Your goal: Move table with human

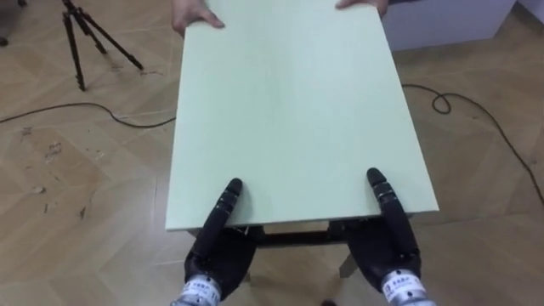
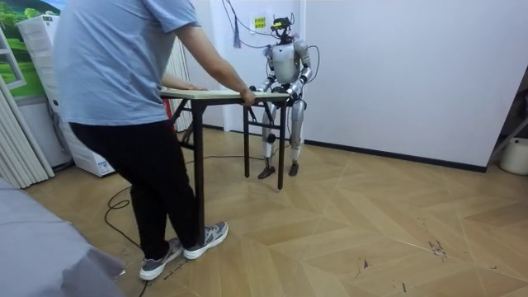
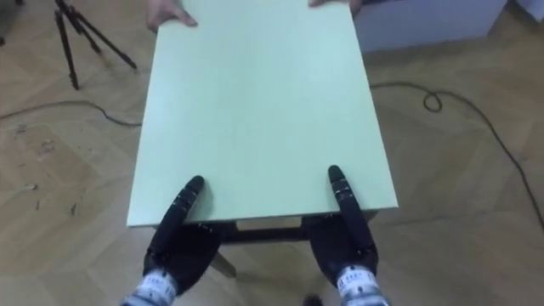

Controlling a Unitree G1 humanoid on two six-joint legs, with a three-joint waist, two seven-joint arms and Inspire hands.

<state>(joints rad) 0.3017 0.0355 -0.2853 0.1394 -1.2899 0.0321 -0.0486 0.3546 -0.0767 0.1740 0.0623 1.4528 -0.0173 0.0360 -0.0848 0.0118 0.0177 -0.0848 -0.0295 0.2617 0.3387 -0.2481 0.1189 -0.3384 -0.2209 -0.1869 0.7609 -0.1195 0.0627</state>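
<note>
Pale green tabletop [image 1: 289,110] stretches away from robot, near short edge between both hands. Left hand [image 1: 217,242] at near left corner, right hand [image 1: 387,246] at near right corner: each thumb flat on top, rest of hand tucked under edge, clamping board. At far edge, person's hands [image 1: 194,19] grip both corners. Room view: person [image 2: 124,74] leans at one end, robot stands at other, close to white wall. Tripod [image 1: 81,38] on wood floor [image 1: 76,187], left of tabletop. White cabinet [image 1: 442,21] beyond far right corner.
</note>
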